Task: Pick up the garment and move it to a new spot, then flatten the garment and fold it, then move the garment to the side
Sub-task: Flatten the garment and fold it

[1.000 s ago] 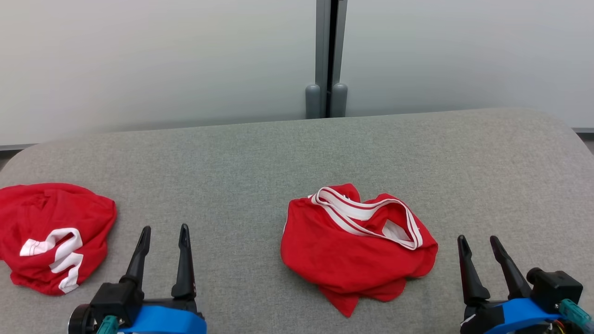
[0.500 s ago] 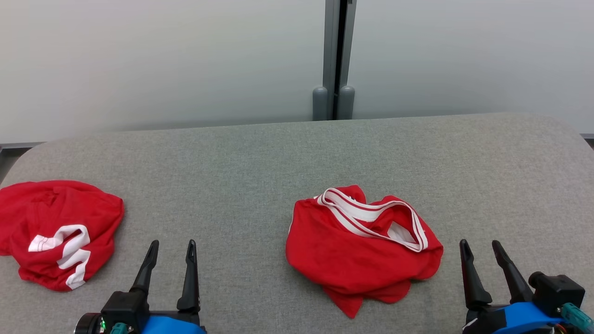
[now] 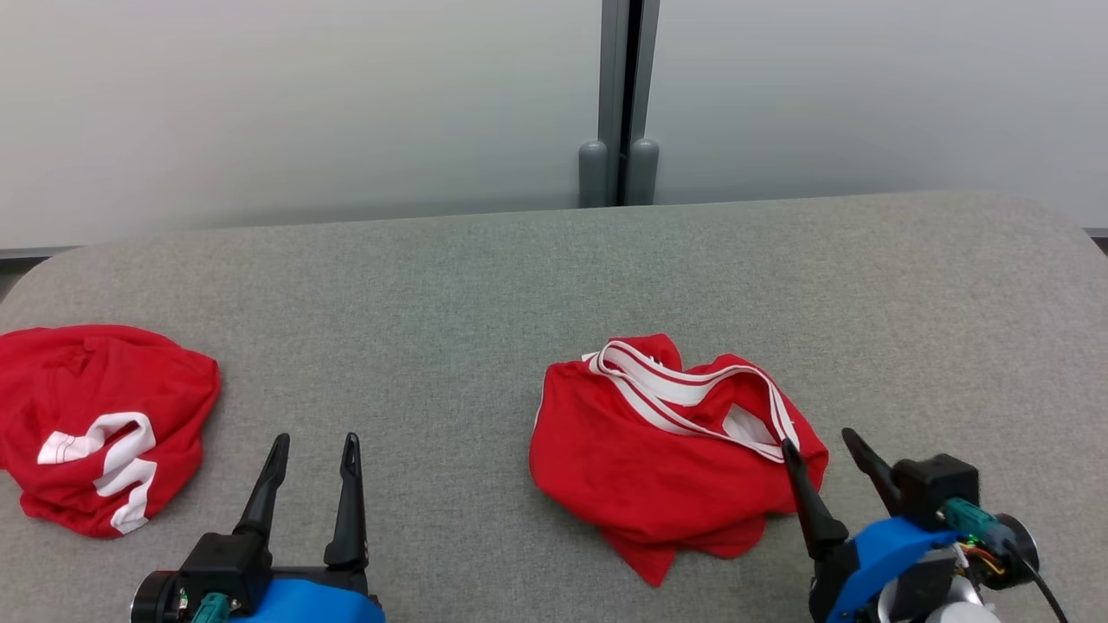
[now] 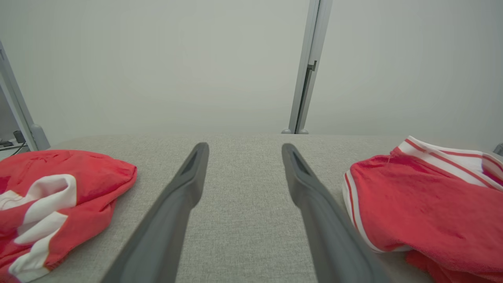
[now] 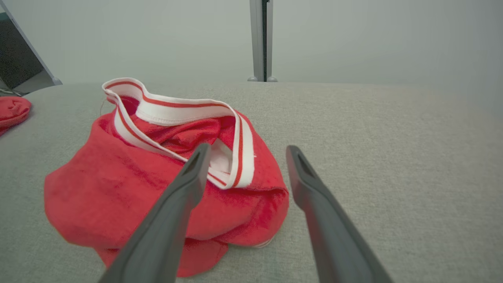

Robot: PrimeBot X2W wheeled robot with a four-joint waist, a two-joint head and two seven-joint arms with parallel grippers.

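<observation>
A crumpled red garment (image 3: 658,450) with a white, red-striped band lies on the grey padded table (image 3: 519,277), right of centre. My right gripper (image 3: 818,439) is open at the garment's right edge, its left finger over the fabric near the band. In the right wrist view the garment (image 5: 129,184) lies ahead and to the left of the open right gripper (image 5: 248,147). My left gripper (image 3: 314,441) is open over bare table, with nothing between its fingers. The left wrist view puts the garment (image 4: 424,208) to the right of the left gripper (image 4: 244,146).
A second crumpled red garment (image 3: 95,415) with white patches lies near the table's left edge, also seen as a red heap (image 4: 59,188) in the left wrist view. Pale wall panels and a grey post (image 3: 619,104) stand behind the table. Bare table stretches at the back and right.
My right gripper has swung left and forward, up to the garment's right edge. The left gripper has barely moved. Both garments lie as before; the camera shifted slightly.
</observation>
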